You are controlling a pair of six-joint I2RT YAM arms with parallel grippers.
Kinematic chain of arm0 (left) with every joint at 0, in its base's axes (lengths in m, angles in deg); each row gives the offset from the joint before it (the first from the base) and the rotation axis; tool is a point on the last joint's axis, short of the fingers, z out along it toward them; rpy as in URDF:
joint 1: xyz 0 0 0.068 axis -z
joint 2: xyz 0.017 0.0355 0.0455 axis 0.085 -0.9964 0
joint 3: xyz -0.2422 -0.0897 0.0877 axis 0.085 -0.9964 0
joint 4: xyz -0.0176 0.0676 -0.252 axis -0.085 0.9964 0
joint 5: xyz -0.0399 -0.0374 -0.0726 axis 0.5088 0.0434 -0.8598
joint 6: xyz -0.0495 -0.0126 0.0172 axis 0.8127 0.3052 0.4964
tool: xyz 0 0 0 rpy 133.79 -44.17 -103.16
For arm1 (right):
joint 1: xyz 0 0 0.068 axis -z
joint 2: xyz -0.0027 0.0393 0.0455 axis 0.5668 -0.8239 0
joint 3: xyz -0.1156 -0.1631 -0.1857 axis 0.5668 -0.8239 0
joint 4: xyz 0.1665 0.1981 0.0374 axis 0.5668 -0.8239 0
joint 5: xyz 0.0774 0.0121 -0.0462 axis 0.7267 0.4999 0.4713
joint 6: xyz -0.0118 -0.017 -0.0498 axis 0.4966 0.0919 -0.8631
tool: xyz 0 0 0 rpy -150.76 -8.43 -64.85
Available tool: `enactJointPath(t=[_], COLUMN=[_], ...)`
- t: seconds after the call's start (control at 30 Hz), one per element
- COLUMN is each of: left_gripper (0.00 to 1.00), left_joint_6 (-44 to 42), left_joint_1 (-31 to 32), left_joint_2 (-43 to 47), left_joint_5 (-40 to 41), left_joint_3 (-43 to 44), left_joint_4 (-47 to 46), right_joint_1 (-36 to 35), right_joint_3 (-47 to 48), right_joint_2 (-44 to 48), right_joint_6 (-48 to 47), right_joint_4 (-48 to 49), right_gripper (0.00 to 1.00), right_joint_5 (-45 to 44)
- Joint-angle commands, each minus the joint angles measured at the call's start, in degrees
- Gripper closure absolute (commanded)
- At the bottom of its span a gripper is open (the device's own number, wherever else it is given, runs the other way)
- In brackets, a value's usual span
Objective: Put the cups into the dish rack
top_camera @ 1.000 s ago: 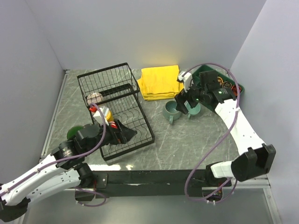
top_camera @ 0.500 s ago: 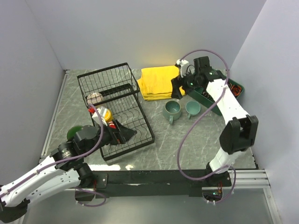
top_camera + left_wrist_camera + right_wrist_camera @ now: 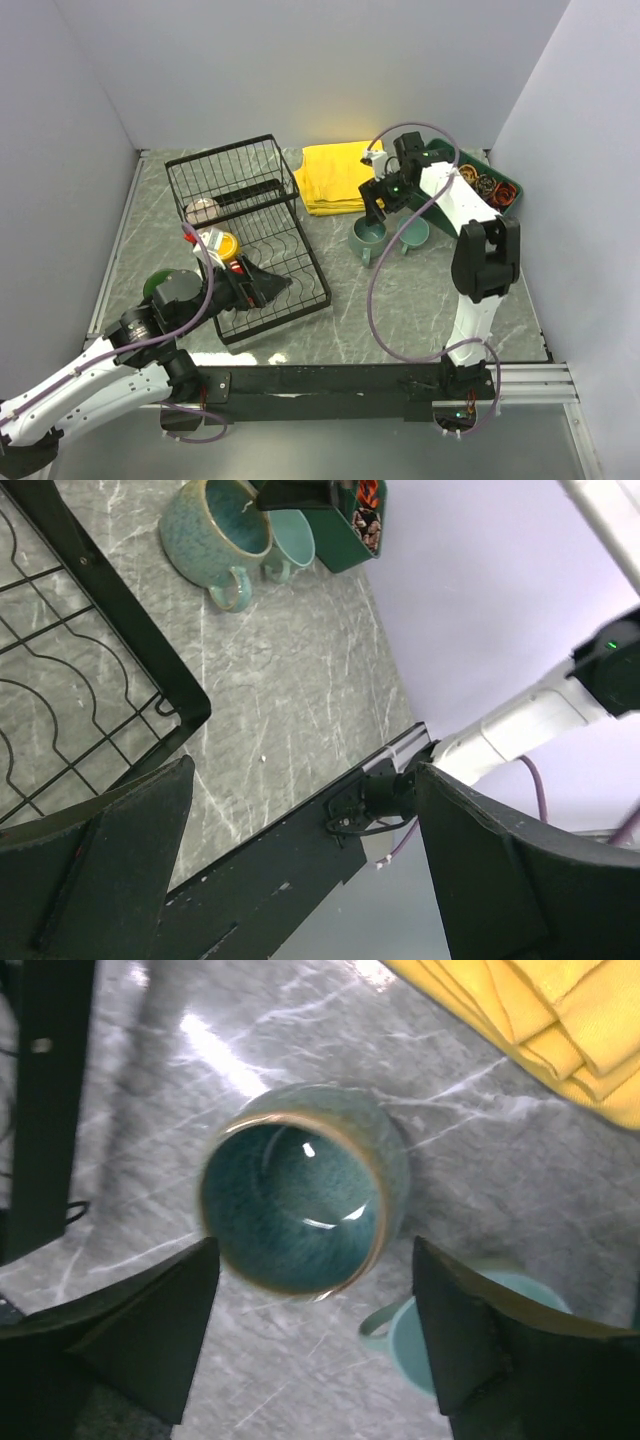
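Right tool [image 3: 376,207] newly above upright, glossy, speckled teal cup [image 3: 300,1190]

Paler teal cup [image 3: 408,1345] partly behind right claw [image 3: 315,1295]; darker teal cup [image 3: 300,1200] blurred.

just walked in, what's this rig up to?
Two arms are loading cups into the black wire dish rack. The right gripper hangs open directly above the darker teal mug on the table, one finger on each side of it, not gripping yet. A lighter teal mug stands next to it. The left gripper is open and empty over the rack's plate tray, beside a yellow cup. A beige cup sits in the rack too.
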Motion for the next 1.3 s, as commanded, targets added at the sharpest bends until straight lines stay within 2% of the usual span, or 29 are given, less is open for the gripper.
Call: enactJointPath(t=[0.0, 0.1, 0.2, 0.3, 0.33, 0.4, 0.43, 0.53, 0.73, 0.9, 1.03, 1.17, 1.27], left_gripper=[0.04, 0.04, 0.04, 0.04, 0.04, 0.04, 0.04, 0.04, 0.04, 0.04, 0.04, 0.04, 0.04], left_joint_6=[1.2, 1.5, 2.1, 2.7, 2.8, 3.2, 3.3, 4.3, 9.4, 14.8, 14.4, 13.2, 12.6], left_joint_1=[0.2, 0.2, 0.2, 0.2, 0.1, 0.1, 0.1, 0.2, 0.1, 0.1, -0.2, -0.4, -0.6], left_joint_2=[0.1, 0.6, 1.0, 1.4, 1.5, 1.5, 1.5, 1.5, 1.3, -0.7, -4.0, -10.6, -15.0], left_joint_5=[-1.4, -1.4, -1.8, -2.2, -2.3, -2.6, -2.8, -3.5, -5.0, -7.1, -11.2, -15.7, -19.0], left_joint_3=[-0.7, -0.8, -1.0, -1.5, -1.7, -1.8, -2.1, -2.6, -3.9, -3.7, -1.6, 2.9, 5.9], left_joint_4=[-3.4, -3.5, -4.0, -4.9, -5.1, -6.2, -6.6, -8.5, -15.8, -24.5, -33.3, -39.2, -44.4], right_joint_1=[-0.8, -1.9, -2.4, -2.6, -3.1, -3.4, -3.5, -4.1, -4.2, -4.3, -4.3, -4.5, -4.6], right_joint_3=[4.0, 4.4, 4.3, 3.3, 2.8, 0.8, 0.1, -0.8, 4.0, 13.8, 20.6, 21.1, 15.4], right_joint_2=[-5.8, -8.3, -9.7, -10.3, -9.8, -9.0, -8.0, -6.2, 0.2, 8.3, 15.6, 23.2, 30.7], right_joint_6=[-0.9, -0.8, -0.7, -1.0, -1.0, -1.2, -1.2, -1.4, -2.1, -4.6, -6.4, -3.6, 3.7], right_joint_4=[-0.3, 0.3, 0.7, 0.8, 1.2, 2.5, 2.7, 3.3, -0.5, -3.8, -3.7, 2.3, 13.7], right_gripper=[0.21, 0.29, 0.41, 0.56, 0.67, 0.77, 0.86, 1.00, 1.00, 1.00, 1.00, 1.00, 1.00], right_joint_5=[-3.6, -4.7, -5.3, -4.9, -5.0, -5.2, -5.2, -4.8, -0.8, 0.5, 3.4, 8.5, 12.8])
